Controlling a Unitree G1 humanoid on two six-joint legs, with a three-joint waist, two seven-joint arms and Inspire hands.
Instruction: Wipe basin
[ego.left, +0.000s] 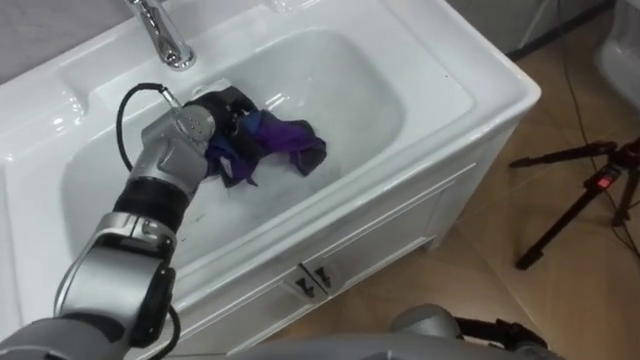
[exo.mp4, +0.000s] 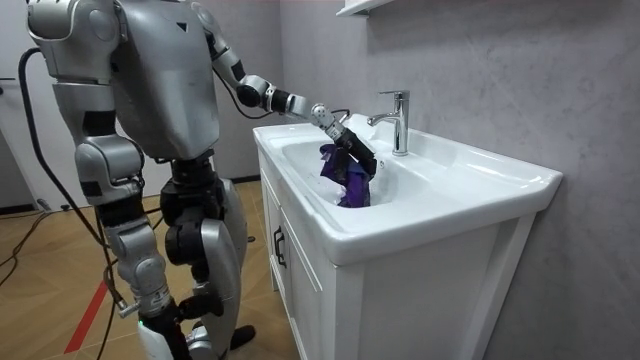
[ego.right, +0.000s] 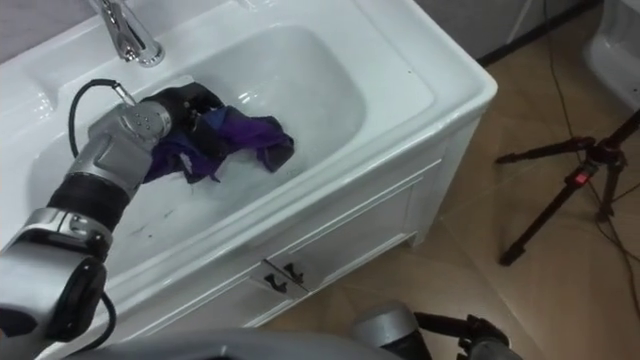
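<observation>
A crumpled purple cloth (ego.left: 283, 146) lies on the bottom of the white basin (ego.left: 440, 62), just in front of the chrome tap (ego.left: 160, 35). My left hand (ego.left: 226, 108) reaches down into the basin from the lower left and is shut on the cloth's left end, pressing it against the basin floor. The room view has the same hand (exo.mp4: 350, 148) and cloth (exo.mp4: 345, 180) inside the bowl, beside the tap (exo.mp4: 398, 120). I stand at the basin's front, leaning my left arm over it. My right hand (ego.left: 497, 334) hangs low at the bottom edge of the eye view.
The basin sits on a white cabinet with two dark door handles (ego.left: 315, 278). A black tripod (ego.left: 585, 195) stands on the wooden floor to my right. A white fixture (ego.left: 620, 50) is at the far right corner.
</observation>
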